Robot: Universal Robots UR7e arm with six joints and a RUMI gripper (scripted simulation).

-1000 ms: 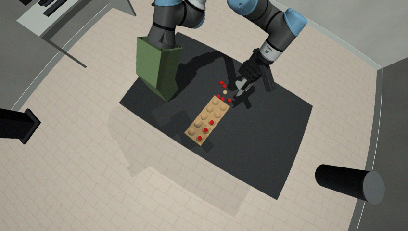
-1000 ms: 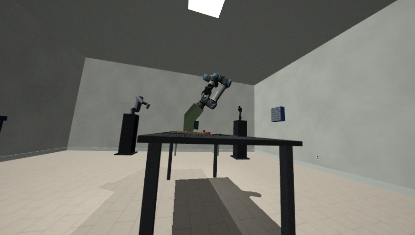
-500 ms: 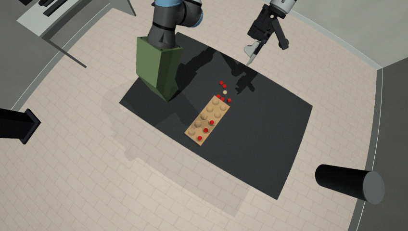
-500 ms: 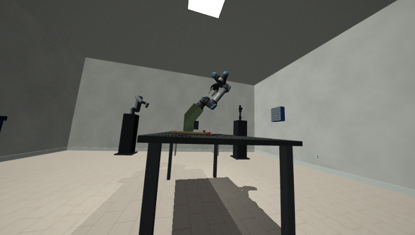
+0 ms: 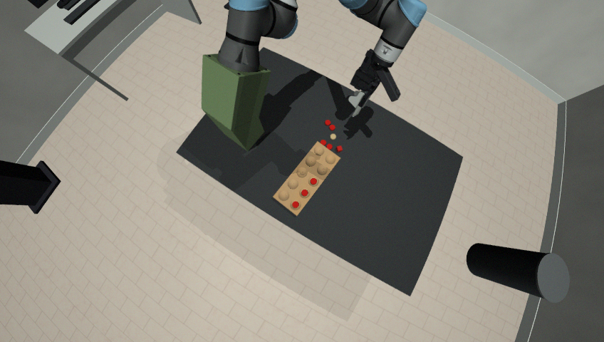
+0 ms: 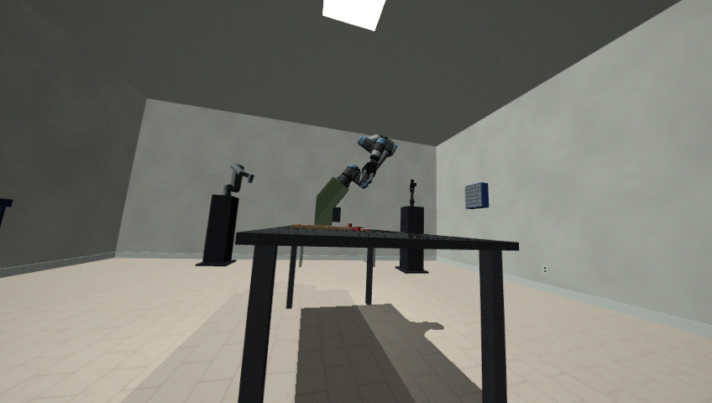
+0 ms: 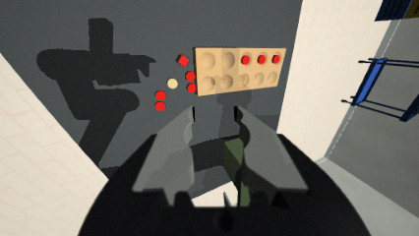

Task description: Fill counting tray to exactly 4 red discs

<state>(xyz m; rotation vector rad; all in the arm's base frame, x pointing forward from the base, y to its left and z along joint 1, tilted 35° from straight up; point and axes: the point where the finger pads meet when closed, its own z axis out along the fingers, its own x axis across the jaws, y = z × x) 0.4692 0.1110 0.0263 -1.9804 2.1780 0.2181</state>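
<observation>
Top view: a tan, wood-coloured counting tray (image 5: 308,175) (image 6: 309,226) (image 7: 233,74) lies flat on the dark, matte table (image 5: 381,211) (image 6: 374,243) (image 7: 123,10), three smooth red discs (image 5: 304,192) (image 7: 262,59) in separate round pockets along its right row, at the near end. Beyond its far end lie four loose red discs (image 5: 332,127) (image 7: 190,76), a squarish red piece (image 5: 339,148) (image 7: 183,60) and a cream disc (image 5: 332,136) (image 7: 172,84). Farther right, the notched grey fingers (image 5: 359,105) (image 6: 368,175) hang partly open, holding nothing.

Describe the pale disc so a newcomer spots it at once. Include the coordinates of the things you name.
On the dark tabletop (image 5: 381,203), find the wooden counting tray (image 5: 307,171) (image 7: 233,88) with ten pockets. Just off its end without red discs lie loose red pieces; the pale disc (image 5: 332,136) (image 7: 172,84) sits among them, the only cream-coloured one.
</observation>
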